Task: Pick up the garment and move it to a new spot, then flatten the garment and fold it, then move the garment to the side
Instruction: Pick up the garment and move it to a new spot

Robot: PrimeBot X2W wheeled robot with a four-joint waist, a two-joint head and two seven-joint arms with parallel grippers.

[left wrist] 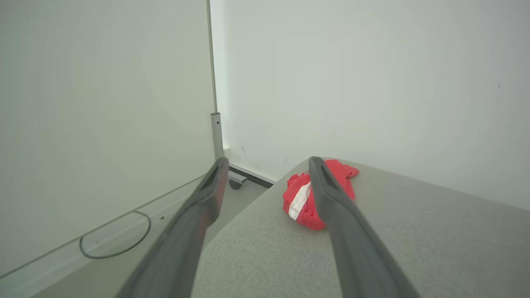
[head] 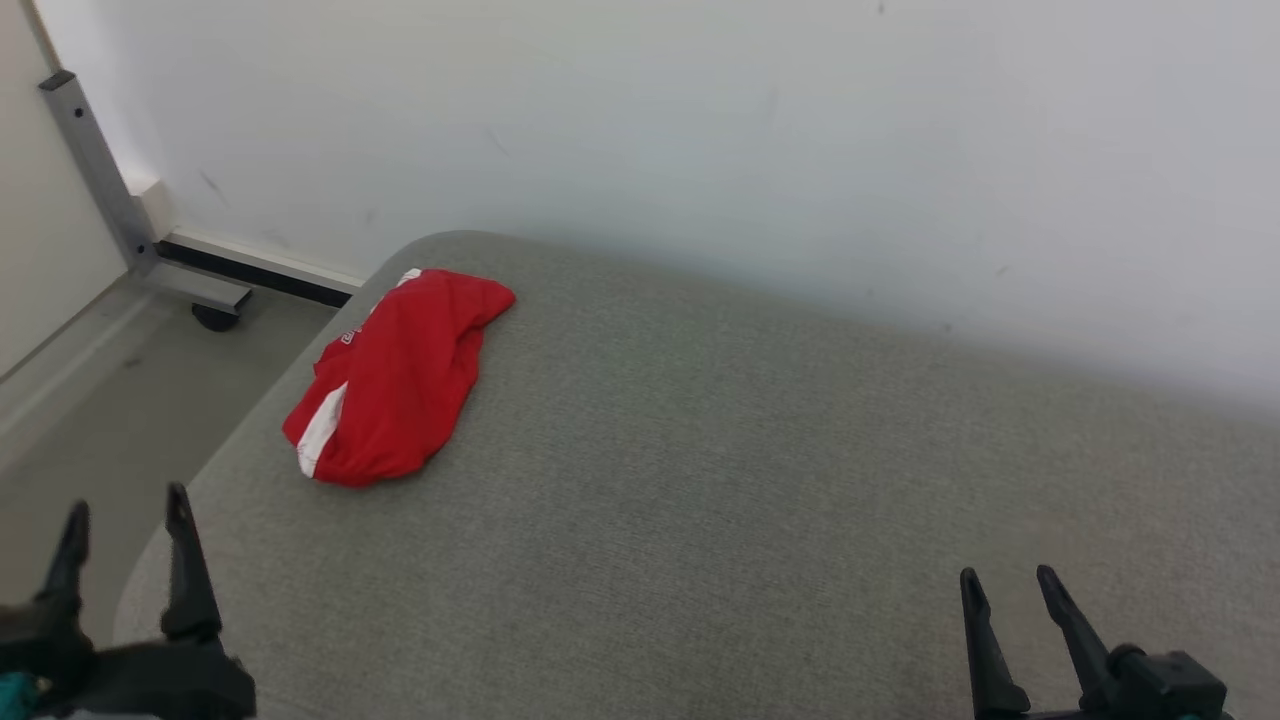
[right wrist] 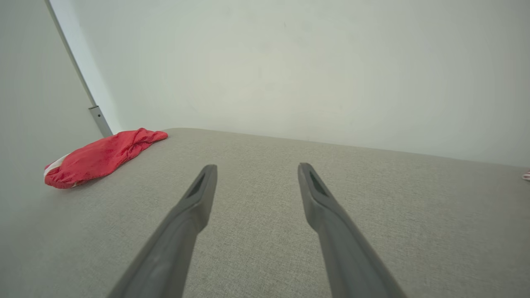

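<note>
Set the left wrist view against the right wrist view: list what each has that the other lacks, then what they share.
Left wrist view adds: the left tool, open; the floor; a caster; a thin dark loop at lower left. Right wrist view adds: the right tool, open; a pink-and-white scrap at the right edge, too small to identify. Shared: the red garment with a white stripe, bunched near a corner of the grey fabric surface, the metal post and the white wall.

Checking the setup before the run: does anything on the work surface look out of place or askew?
The red garment lies crumpled in a heap near the far left corner of the grey surface, close to the edge, with a white stripe showing. Nothing looks spilled or damaged.
</note>
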